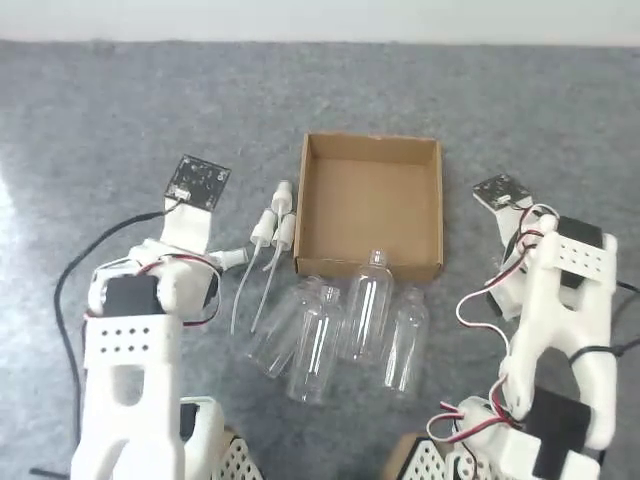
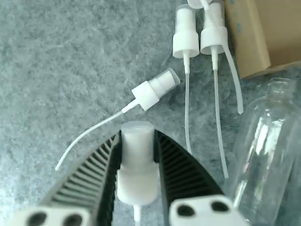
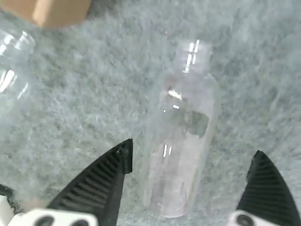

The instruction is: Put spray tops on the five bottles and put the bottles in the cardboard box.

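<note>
Left gripper (image 2: 137, 136) was clamped on one white plastic spray top (image 2: 136, 181). Right gripper (image 3: 193, 150) was spread wide over a clear plastic bottle (image 3: 181, 136) lying on the grey mat (image 1: 120, 120). No bottle looked capped, and none sat in the brown cardboard box (image 1: 370, 143). Nearly everything remained.

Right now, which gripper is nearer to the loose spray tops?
Left. The left gripper, shut on a spray top, is right beside the loose spray tops; the right gripper hangs open above a bottle, farther away.
</note>
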### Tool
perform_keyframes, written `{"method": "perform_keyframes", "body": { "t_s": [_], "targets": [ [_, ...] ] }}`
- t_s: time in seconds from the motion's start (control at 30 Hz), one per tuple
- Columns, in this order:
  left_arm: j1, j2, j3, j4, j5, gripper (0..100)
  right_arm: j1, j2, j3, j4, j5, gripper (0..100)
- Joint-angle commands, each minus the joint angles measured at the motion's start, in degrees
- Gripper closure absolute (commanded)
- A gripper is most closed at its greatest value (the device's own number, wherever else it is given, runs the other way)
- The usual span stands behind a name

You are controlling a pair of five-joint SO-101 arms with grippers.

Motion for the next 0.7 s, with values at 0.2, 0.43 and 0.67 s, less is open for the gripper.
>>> {"method": "perform_keyframes", "body": {
  "t_s": [0.2, 0.43, 0.67],
  "targets": [
    [0.0, -2.02, -0.31, -1.32, 0.7, 99, -0.66, 11.12, -3.43, -9.36, 0.62, 79.0],
    [0.09, -2.29, 1.45, -2.11, 0.7, 99, -0.4, 4.26, -3.43, -9.1, 0.0, 96.8],
    [0.09, -2.29, 1.89, -2.11, 0.7, 99, 10.24, -1.19, -3.08, -3.03, -1.85, 99.4]
  ]
}}
